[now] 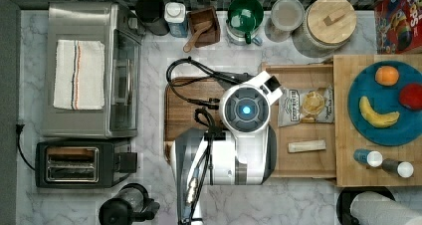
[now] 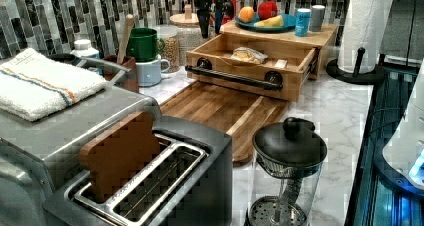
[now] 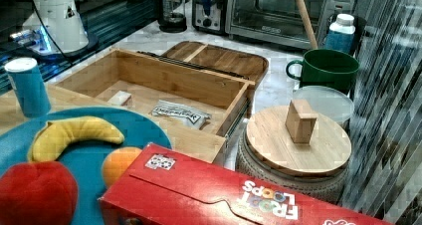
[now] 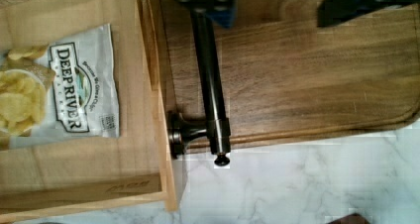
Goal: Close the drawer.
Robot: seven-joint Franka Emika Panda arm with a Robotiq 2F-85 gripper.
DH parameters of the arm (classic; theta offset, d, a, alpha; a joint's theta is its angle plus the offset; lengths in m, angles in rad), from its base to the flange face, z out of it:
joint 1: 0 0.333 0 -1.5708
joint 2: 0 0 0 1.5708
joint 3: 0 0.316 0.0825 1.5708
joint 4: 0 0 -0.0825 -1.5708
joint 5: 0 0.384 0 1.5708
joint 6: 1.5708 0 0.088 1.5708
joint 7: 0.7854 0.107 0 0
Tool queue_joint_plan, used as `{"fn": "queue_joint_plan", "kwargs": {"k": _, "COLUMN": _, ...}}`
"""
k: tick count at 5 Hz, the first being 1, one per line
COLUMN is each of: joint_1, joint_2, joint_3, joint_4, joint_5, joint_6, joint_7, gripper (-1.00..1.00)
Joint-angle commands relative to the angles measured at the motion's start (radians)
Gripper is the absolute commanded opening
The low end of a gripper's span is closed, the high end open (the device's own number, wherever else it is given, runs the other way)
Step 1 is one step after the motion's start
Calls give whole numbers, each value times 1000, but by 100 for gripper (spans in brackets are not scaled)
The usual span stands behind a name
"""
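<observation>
The open gripper [image 4: 277, 3] hangs above the dark bar handle [image 4: 210, 80] of the drawer [image 1: 303, 163], which is pulled out at nine o'clock from the butcher-block top [image 1: 348, 65] in the top view. To close it well, push squarely toward three o'clock at the bar's middle, keeping the chip bag [image 1: 305, 105] and small wooden block [image 1: 307, 146] undisturbed.

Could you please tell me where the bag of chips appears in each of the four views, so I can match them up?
Top view: the bag of chips lies in the open drawer, right of centre.
Left view: upper middle, inside the drawer, behind the dark handle bar.
Right view: centre, on the drawer floor.
Wrist view: flat in the drawer, its printed side up.
Shared landmark: the handle bar on the drawer's front, over the dark wooden board.
</observation>
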Motion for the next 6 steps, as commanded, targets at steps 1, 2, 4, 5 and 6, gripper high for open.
{"fn": "queue_joint_plan", "kwargs": {"k": 1, "joint_1": 44, "joint_2": 106, "joint_3": 63, "joint_4": -16, "joint_5": -15, "joint_6": 109, "joint_7": -70, "gripper": -100}}
{"fn": "queue_joint_plan", "kwargs": {"k": 2, "joint_1": 31, "joint_2": 138, "joint_3": 56, "joint_4": -59, "joint_5": 2, "joint_6": 198, "joint_7": -134, "gripper": -100}}
{"fn": "queue_joint_plan", "kwargs": {"k": 4, "joint_1": -22, "joint_2": 187, "joint_3": 62, "joint_4": -93, "joint_5": 112, "joint_6": 271, "joint_7": -295, "gripper": -100}}
{"fn": "queue_joint_plan", "kwargs": {"k": 5, "joint_1": -29, "joint_2": 214, "joint_3": 57, "joint_4": -80, "joint_5": 112, "joint_6": 266, "joint_7": -304, "gripper": -100}}
{"fn": "queue_joint_plan", "kwargs": {"k": 6, "joint_1": -43, "joint_2": 240, "joint_3": 60, "joint_4": -82, "joint_5": 117, "joint_6": 303, "joint_7": -303, "gripper": -100}}
